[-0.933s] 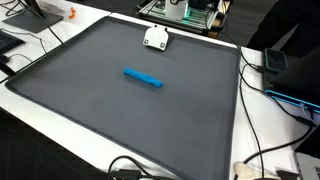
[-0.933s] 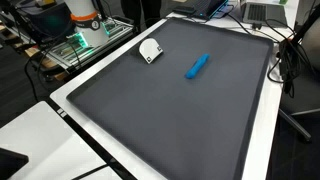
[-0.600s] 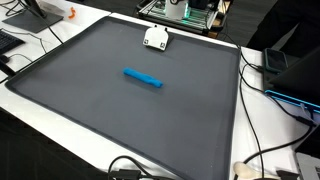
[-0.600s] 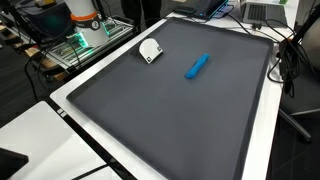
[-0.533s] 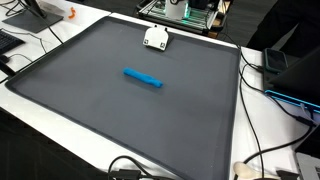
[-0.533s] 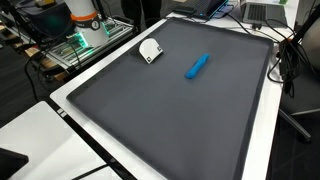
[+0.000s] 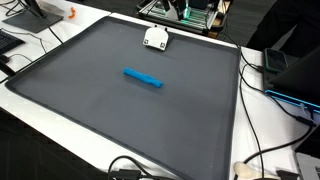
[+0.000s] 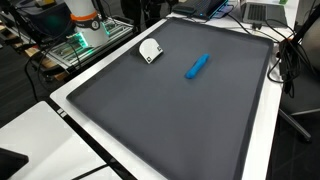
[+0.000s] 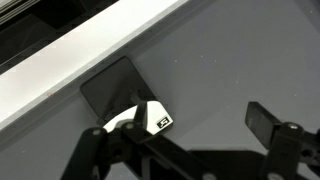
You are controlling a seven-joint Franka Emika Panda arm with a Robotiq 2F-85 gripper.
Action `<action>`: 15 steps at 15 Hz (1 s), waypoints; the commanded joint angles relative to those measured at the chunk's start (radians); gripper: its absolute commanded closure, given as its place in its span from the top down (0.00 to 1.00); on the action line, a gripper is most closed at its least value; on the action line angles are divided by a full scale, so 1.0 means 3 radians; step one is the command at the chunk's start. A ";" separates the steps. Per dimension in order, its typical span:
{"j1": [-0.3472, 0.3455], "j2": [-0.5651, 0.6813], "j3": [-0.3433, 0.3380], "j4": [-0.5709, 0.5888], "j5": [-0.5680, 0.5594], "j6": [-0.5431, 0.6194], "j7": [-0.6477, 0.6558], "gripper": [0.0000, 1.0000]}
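No displacement since the earlier frames: the white object (image 7: 155, 38) and the blue marker (image 7: 143, 77) occupy the same positions on the grey mat (image 7: 100, 110). In both exterior views the white object (image 8: 150, 50) sits near the mat's upper edge, upper centre of the frame, close to the green-lit equipment (image 7: 190, 12) beyond the white table border (image 7: 50, 120). The blue marker (image 8: 197, 66) lies flat near mid-mat, well apart from the white object, with bare mat between them. In the wrist view the gripper (image 9: 186, 102) enters from the bottom, released, its fingers (image 9: 262, 118) spread wide and grasping nothing. A white part with a dark logo plate shows between them; whether this is the white object cannot be told. Cables (image 7: 262, 150) lie off the mat along the right edge.
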 commanded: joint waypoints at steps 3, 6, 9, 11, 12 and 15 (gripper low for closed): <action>-0.0075 -0.0104 -0.0133 -0.0547 0.0448 0.0749 0.0305 1.00; -0.0096 -0.0113 -0.0164 -0.0733 0.0617 0.1070 0.0563 1.00; -0.0120 -0.0129 -0.0186 -0.0895 0.0632 0.1274 0.0767 1.00; -0.0146 -0.0136 -0.0202 -0.0981 0.0593 0.1336 0.0893 1.00; -0.0150 -0.0141 -0.0220 -0.1010 0.0617 0.1322 0.0893 1.00; -0.0155 -0.0133 -0.0249 -0.1075 0.0672 0.1366 0.0959 1.00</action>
